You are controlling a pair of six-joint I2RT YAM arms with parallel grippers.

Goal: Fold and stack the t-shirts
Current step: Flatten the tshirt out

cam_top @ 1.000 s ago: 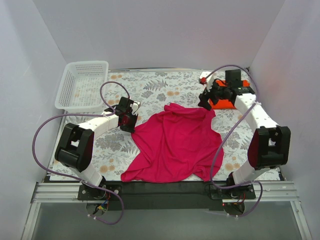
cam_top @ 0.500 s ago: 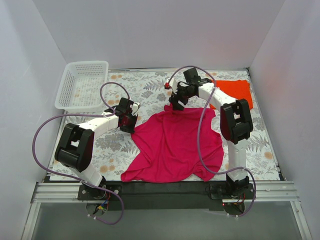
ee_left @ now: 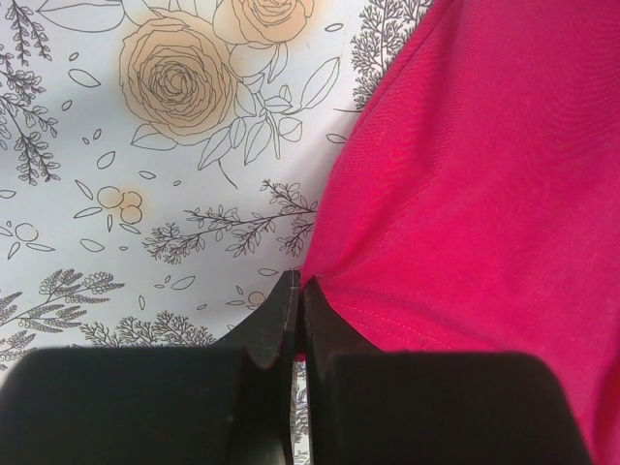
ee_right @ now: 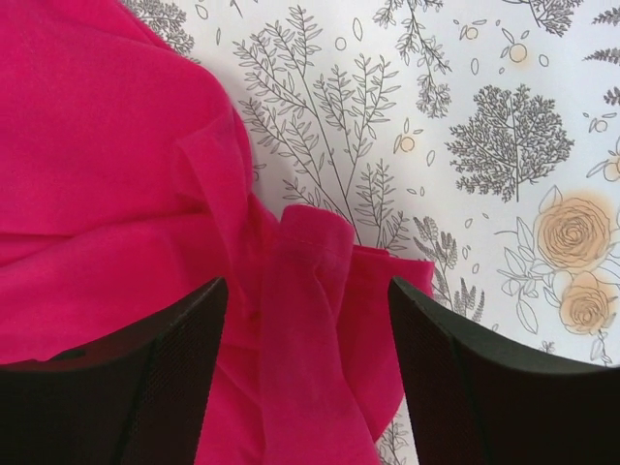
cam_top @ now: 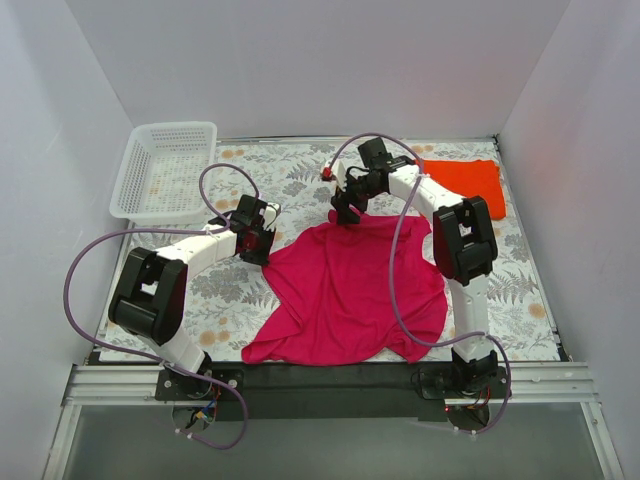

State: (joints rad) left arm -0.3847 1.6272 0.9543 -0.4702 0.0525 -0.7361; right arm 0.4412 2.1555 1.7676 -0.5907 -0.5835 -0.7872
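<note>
The magenta-pink t-shirt [cam_top: 350,290] lies crumpled and spread out in the middle of the table. My left gripper [cam_top: 258,245] is at its left edge, shut on a pinch of the hem [ee_left: 315,283]. My right gripper [cam_top: 345,210] hangs over the shirt's far edge with its jaws open. A bunched fold of the pink cloth [ee_right: 305,320] lies between the fingers [ee_right: 165,368], which stand apart from it on both sides. The orange-red t-shirt [cam_top: 465,185] lies folded flat at the back right corner.
A white lattice basket [cam_top: 165,170] stands at the back left corner. The floral tablecloth [cam_top: 300,175] shows between the basket and the orange-red shirt. White walls close in the back and both sides.
My right arm has swung left from the orange-red shirt to the far edge of the magenta shirt, and its jaws have narrowed a little. The left arm has not moved.
</note>
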